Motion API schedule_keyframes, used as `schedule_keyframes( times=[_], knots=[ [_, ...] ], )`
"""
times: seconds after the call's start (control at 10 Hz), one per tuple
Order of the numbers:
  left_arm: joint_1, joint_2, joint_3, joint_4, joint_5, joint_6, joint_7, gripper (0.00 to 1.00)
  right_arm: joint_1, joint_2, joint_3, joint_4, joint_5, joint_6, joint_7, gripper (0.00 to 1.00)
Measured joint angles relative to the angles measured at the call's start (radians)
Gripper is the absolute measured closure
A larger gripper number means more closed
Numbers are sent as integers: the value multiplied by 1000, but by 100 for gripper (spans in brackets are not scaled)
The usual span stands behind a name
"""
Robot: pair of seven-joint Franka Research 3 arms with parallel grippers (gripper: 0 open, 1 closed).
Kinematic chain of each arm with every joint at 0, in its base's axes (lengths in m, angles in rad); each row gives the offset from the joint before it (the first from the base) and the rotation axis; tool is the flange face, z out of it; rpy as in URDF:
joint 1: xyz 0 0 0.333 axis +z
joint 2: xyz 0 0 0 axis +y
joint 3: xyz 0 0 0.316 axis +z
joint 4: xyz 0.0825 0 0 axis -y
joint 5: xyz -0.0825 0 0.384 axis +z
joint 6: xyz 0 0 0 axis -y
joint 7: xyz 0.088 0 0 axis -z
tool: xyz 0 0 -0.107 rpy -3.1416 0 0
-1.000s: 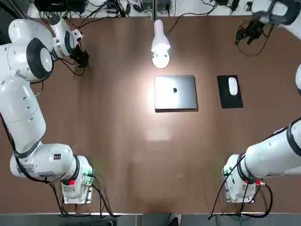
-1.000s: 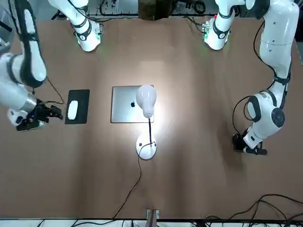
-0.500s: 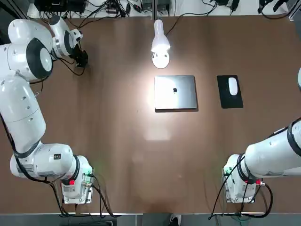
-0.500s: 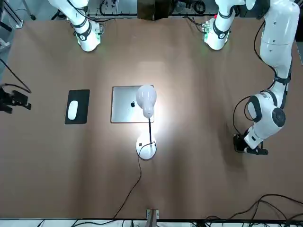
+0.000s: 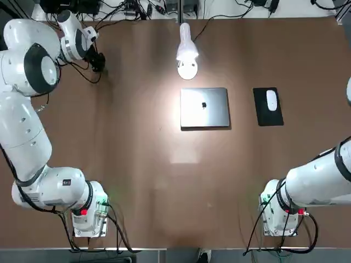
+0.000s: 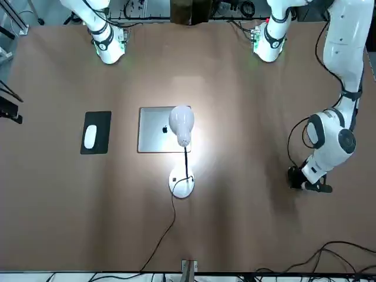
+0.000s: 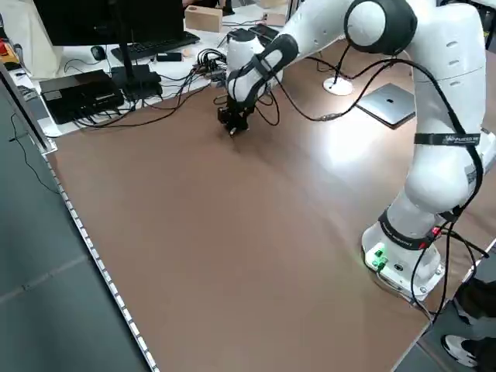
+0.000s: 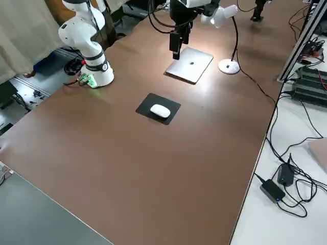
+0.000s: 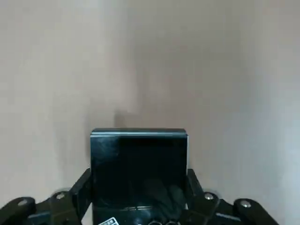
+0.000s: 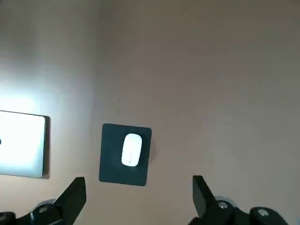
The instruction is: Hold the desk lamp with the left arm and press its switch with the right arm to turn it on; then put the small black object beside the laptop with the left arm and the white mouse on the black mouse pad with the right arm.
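In the top view, your left gripper (image 9: 139, 173) is at the upper left, over the table, with its fingers closed on the small black object (image 9: 139, 157). Next, at upper centre, your desk lamp (image 5: 187, 52) is lit, and just below it in the frame lies the laptop (image 5: 205, 107). Toward the upper right, you have the white mouse (image 5: 272, 100) on the black mouse pad (image 5: 268, 116). Your right gripper (image 10: 139, 179) is beyond the right edge, its fingers spread wide and empty.
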Motion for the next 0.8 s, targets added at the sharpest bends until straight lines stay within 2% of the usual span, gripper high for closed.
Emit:
schedule_keyframes(
  times=[0.2,0.3,0.6,0.8],
  knots=[
    [-72,-89,-17,-110,0,-3,-118,20,18,16,4,-27,-5,51,16,0],
    [-136,-114,-19,-140,0,-3,-219,20,20,22,4,-60,-5,94,17,0],
    [-363,-126,-20,-159,0,-3,-538,20,20,21,4,-115,-5,161,18,0],
    [-490,-125,-20,-162,0,-2,-709,20,24,-9,5,-189,-5,241,20,0]
  ],
)
